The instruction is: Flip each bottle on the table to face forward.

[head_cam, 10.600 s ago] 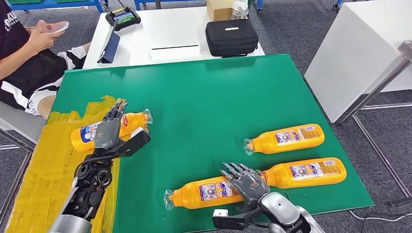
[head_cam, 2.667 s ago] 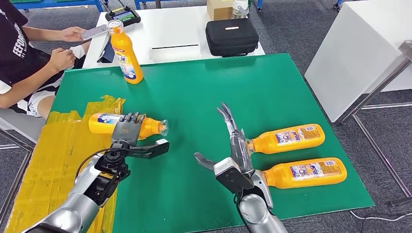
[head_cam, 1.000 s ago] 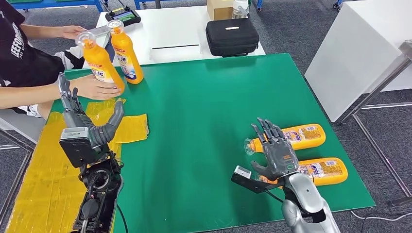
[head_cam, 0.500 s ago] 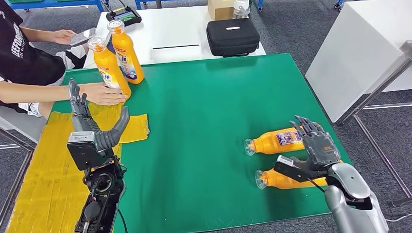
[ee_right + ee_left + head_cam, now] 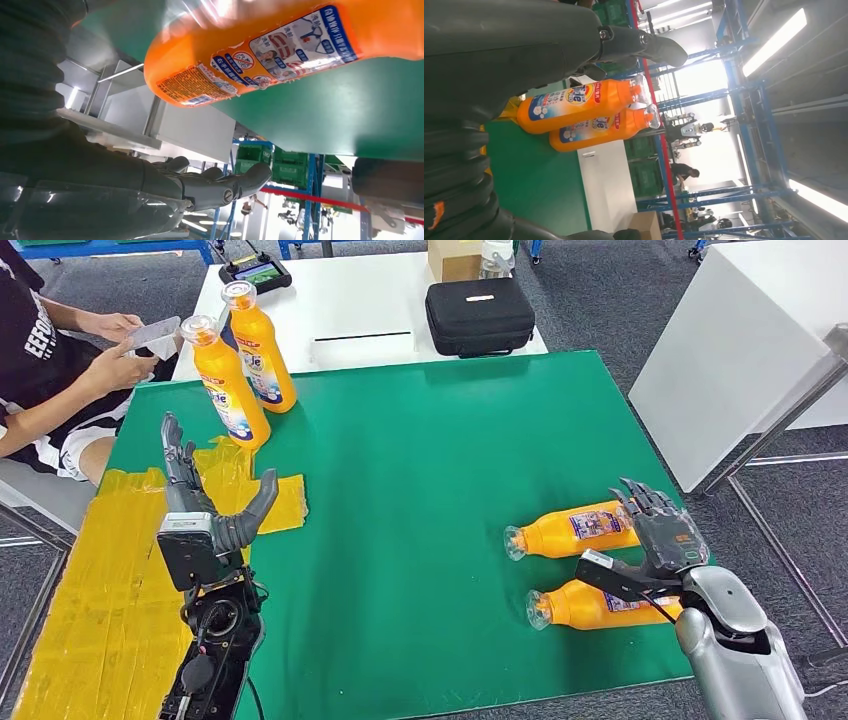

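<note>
Two orange plastic bottles upright at table's far left; two lying orange bottles by your right hand, fingers spread, holding nothing. Left hand open, raised. Step: reaching. Next: close on farther lying bottle.

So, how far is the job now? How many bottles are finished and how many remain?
Two bottles stand upright at the far left corner of the green table, so those look done. Two more bottles lie on their sides near the right edge. The right hand is spread over them without a clear grip. The left hand is open above the yellow tape, holding nothing.
</note>
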